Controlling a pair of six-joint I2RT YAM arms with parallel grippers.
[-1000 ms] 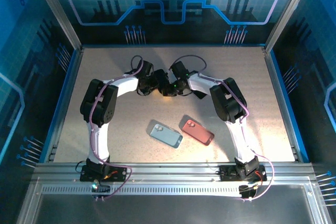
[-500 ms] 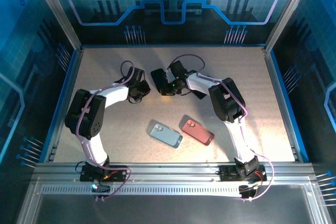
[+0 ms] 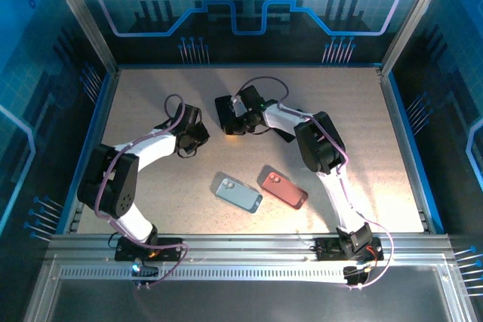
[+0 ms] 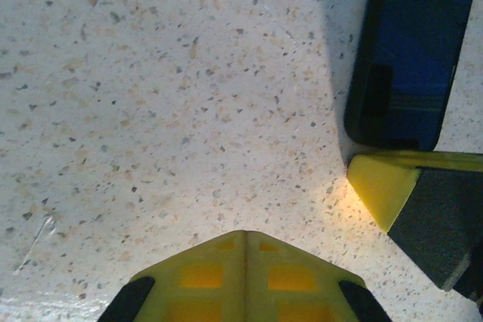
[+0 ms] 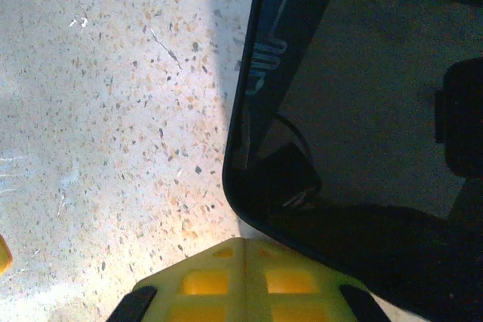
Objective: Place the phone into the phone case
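From above, the black phone (image 3: pixel 224 111) lies flat at the far middle of the table (image 3: pixel 362 126), with the right claw (image 3: pixel 230 123) close against it and the left claw (image 3: pixel 195 135) a little to its left; a blue-grey case (image 3: pixel 238 194) and a red case (image 3: pixel 284 189) sit side by side nearer the bases. On the left wrist camera its fingers (image 4: pixel 204 277) are pressed together on nothing, the phone (image 4: pixel 407 58) up to the right. On the right wrist camera the fingers (image 5: pixel 204 280) are likewise closed and empty, the phone's (image 5: pixel 332 111) rounded corner just beside their tips.
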